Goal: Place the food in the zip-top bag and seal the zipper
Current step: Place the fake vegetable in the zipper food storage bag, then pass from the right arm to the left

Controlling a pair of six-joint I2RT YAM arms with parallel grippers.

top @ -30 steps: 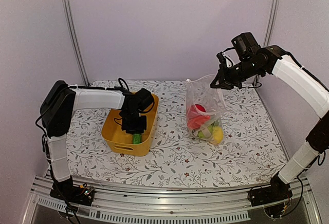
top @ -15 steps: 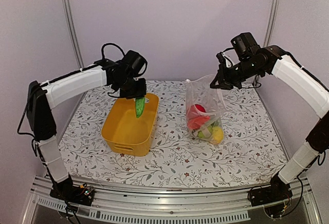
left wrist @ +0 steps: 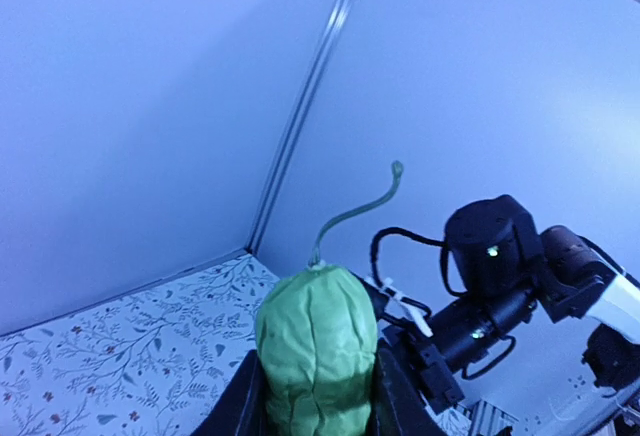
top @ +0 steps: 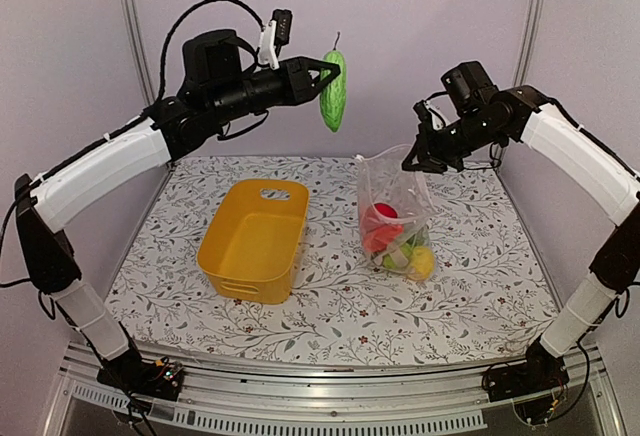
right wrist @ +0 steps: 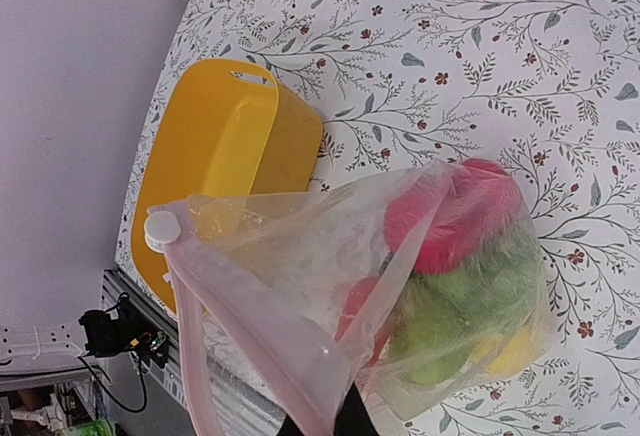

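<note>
My left gripper point(top: 322, 78) is shut on a long green ridged toy vegetable point(top: 333, 90) and holds it high in the air, left of and above the bag; in the left wrist view the vegetable point(left wrist: 317, 351) sits between the fingers. My right gripper point(top: 415, 161) is shut on the top edge of the clear zip-top bag point(top: 395, 206) and holds its mouth up and open. The bag point(right wrist: 330, 286) holds red, green and yellow food pieces point(right wrist: 455, 286). Its zipper strip point(right wrist: 250, 336) ends in a white slider point(right wrist: 160, 230).
A yellow basket point(top: 253, 239) stands on the flowered table point(top: 480, 286) left of the bag, with nothing showing inside. It also shows in the right wrist view point(right wrist: 215, 156). Walls with metal posts close the back and sides.
My left gripper has lifted the green vegetable out of the yellow basket and carried it up and to the right, toward the bag. The right gripper and bag have barely moved.
</note>
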